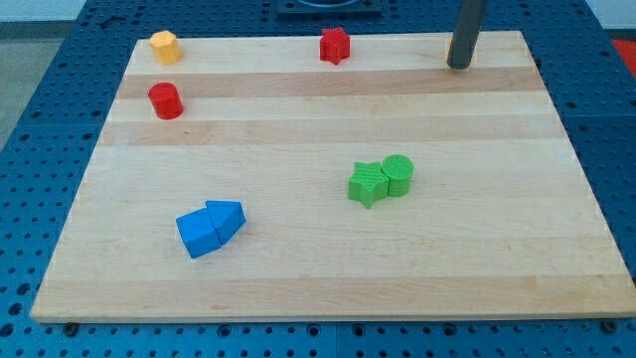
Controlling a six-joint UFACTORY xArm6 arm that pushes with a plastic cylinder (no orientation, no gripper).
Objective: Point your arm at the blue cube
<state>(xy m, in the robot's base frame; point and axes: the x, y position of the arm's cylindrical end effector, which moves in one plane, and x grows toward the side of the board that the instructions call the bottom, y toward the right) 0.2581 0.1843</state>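
Note:
The blue cube (198, 234) lies at the view's lower left of the wooden board (328, 278). A blue wedge-shaped block (228, 218) touches its right side. My tip (458, 65) stands near the board's top right edge, far from the blue cube, up and to the view's right of it. It touches a yellow block.
A green star (368, 183) and a green cylinder (397, 175) sit together right of centre. A red cylinder (165, 100) and a yellow block (165, 47) are at the top left. A red star (335, 46) is at the top middle.

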